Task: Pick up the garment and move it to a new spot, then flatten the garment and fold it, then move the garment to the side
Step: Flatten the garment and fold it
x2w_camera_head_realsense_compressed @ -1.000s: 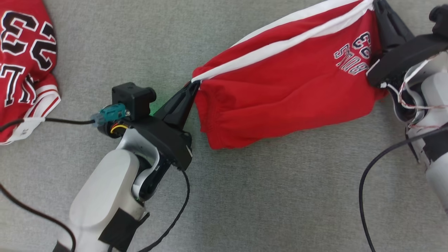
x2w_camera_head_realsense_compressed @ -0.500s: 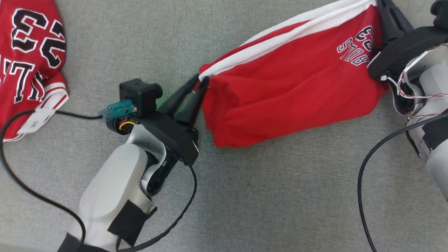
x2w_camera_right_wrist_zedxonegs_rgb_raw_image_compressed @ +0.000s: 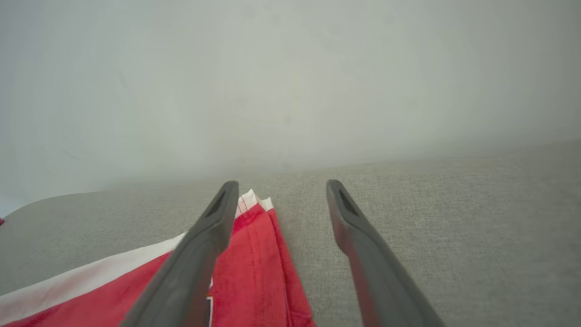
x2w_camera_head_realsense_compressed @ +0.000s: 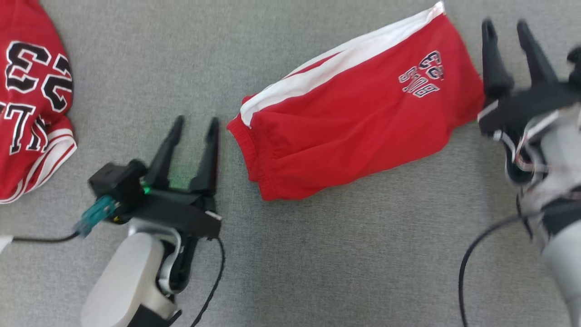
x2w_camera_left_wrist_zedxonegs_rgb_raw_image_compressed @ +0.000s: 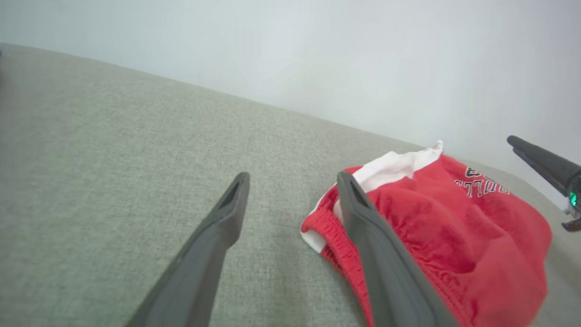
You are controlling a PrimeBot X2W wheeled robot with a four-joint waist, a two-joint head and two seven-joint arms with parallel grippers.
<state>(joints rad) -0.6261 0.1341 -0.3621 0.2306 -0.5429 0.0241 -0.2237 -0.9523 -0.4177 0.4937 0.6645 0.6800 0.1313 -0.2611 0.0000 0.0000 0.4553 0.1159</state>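
The garment is a pair of red shorts with a white side stripe and a small black-and-white logo. It lies folded on the grey cloth surface, waistband towards the left. My left gripper stands open just left of the waistband, apart from it, with nothing between its fingers. In the left wrist view the garment lies behind the right finger of the left gripper. My right gripper is open just right of the leg end. In the right wrist view the garment lies at the left of the right gripper.
A second red jersey with large black-and-white lettering lies at the far left edge. Black cables trail from both arms over the grey surface. A pale wall rises beyond the surface's far edge.
Both grippers have opened and let go of the garment, which now rests flat on the surface. Both arms have drawn back from its ends. The head view has shifted a little.
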